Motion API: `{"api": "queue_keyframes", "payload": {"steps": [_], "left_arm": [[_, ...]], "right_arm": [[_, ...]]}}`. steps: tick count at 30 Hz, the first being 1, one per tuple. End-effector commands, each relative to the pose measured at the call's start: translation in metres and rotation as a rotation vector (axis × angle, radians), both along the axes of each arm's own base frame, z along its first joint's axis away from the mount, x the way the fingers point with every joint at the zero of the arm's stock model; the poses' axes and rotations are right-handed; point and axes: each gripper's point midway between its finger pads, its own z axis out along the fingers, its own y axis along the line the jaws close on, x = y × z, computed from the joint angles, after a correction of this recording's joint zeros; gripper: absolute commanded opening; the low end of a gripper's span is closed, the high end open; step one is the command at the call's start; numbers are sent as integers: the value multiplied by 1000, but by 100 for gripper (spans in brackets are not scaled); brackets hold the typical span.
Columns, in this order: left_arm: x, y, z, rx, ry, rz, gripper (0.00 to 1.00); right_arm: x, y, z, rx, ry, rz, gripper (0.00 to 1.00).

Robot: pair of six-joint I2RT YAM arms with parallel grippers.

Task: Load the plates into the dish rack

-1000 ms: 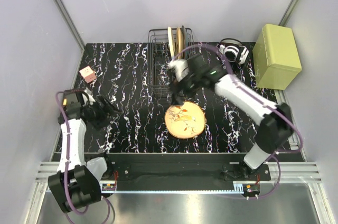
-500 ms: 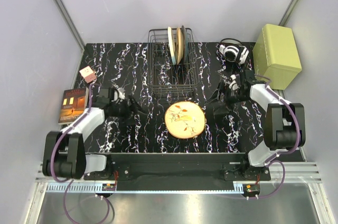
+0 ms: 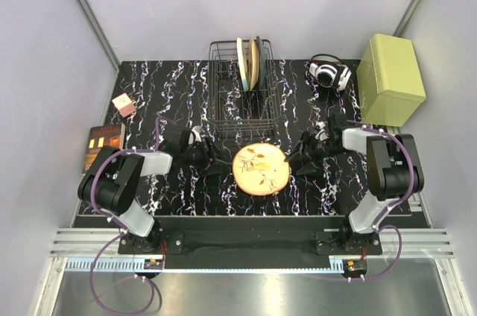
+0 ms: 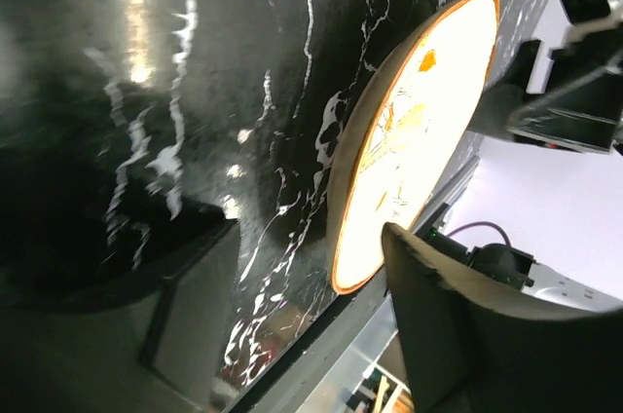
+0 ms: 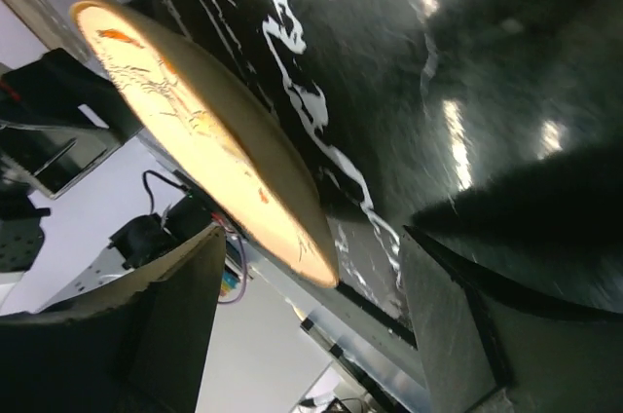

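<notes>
Because the orange plate [image 3: 261, 169] lies flat on the glossy black marbled table [image 3: 171, 92], low centre of the top view, the left gripper [image 3: 211, 158] and right gripper [image 3: 298, 153] flank its thin glazed rim. Both have jaws apart with nothing clamped, probably to lift it from both sides. Farther up, three plates [image 3: 250, 62] stand on edge in the black wire dish rack [image 3: 223, 107].
</notes>
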Motion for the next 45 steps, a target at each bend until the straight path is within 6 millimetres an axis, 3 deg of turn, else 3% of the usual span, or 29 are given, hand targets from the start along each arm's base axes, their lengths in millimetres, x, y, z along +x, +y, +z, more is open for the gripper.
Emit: {"api": "queue_keyframes", "payload": {"steps": [1, 4, 6, 8, 9, 15, 19, 21, 25, 27, 30, 32, 34, 37, 41, 45], "left_arm": [[8, -17, 6, -41, -34, -21, 63], [1, -22, 2, -39, -4, -28, 62], [-1, -26, -1, -36, -1, -39, 55], [-2, -28, -1, -43, 0, -50, 39], [-4, -29, -4, -47, 10, -55, 24], [-3, -33, -7, -59, 24, -63, 13], [-11, -36, -6, -74, 20, -104, 0], [-16, -35, -8, -73, 33, -122, 0], [-21, -37, -5, -101, 27, -160, 0], [-20, -41, -1, -114, 6, -172, 0], [-20, -50, 7, -128, -21, -199, 0], [-25, -57, 13, -145, -31, -229, 0], [-25, -62, 18, -157, -46, -251, 0], [-27, -66, 25, -169, -67, -273, 0], [-31, -62, 27, -146, -79, -273, 0], [-35, -53, 28, -88, -117, -269, 7]], "right_arm": [[11, 32, -12, 10, -53, 53, 77], [15, 51, -20, 53, -56, 72, 73], [20, 58, -28, 70, -63, 76, 68], [17, 64, -32, 77, -51, 92, 66], [14, 64, -37, 75, -33, 95, 64], [-8, 68, -41, 106, -20, 113, 56], [-3, 83, -30, 186, -94, 118, 54], [-9, 86, -31, 217, -90, 116, 52], [-3, 93, -25, 247, -143, 124, 38], [-5, 99, -19, 260, -174, 149, 39], [-5, 106, -15, 262, -203, 156, 47], [-3, 117, -7, 288, -226, 169, 53], [-4, 128, -2, 313, -235, 186, 54], [-4, 136, 3, 332, -248, 212, 45], [-11, 132, 8, 309, -264, 229, 27], [-21, 118, 16, 259, -271, 250, 0]]}}
